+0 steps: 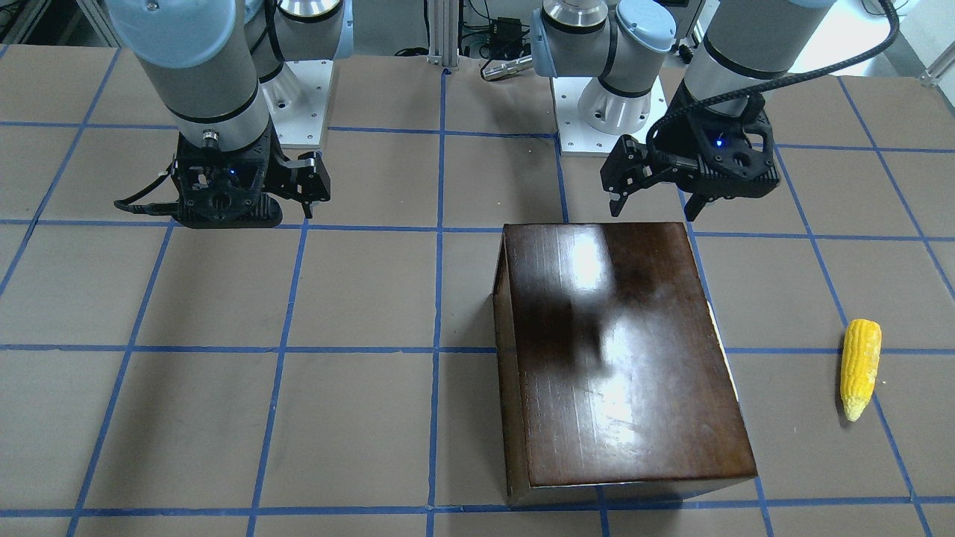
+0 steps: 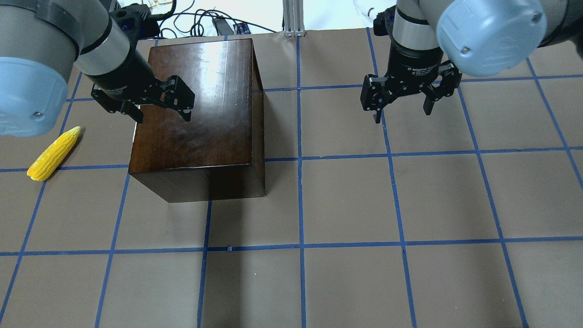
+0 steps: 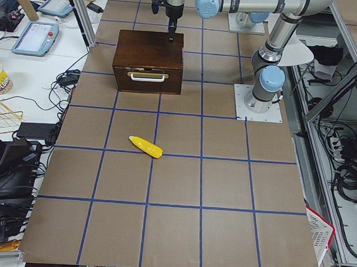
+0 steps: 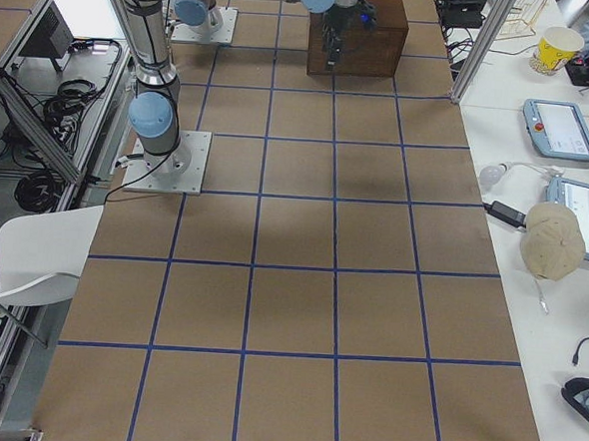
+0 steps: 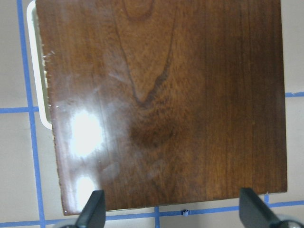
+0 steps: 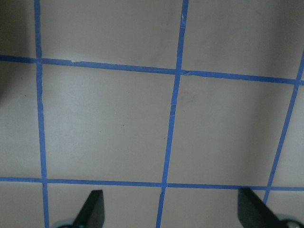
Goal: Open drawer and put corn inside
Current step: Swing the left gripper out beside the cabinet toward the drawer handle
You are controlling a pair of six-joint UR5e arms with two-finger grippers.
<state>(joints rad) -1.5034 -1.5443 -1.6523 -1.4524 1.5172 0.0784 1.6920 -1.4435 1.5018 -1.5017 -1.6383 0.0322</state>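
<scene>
Tool L (image 2: pixel 161 115) spread wide over box (image 2: pixel 205 127)

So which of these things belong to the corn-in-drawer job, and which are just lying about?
For the job: the drawer, shut, in the dark box; the corn; the left gripper and right gripper, both open.
Lying about: paper cup, tablet, white chair.

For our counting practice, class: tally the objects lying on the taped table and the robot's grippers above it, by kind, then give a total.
wooden box: 1
corn: 1
grippers: 2 (left gripper, right gripper)
Total: 4
</scene>
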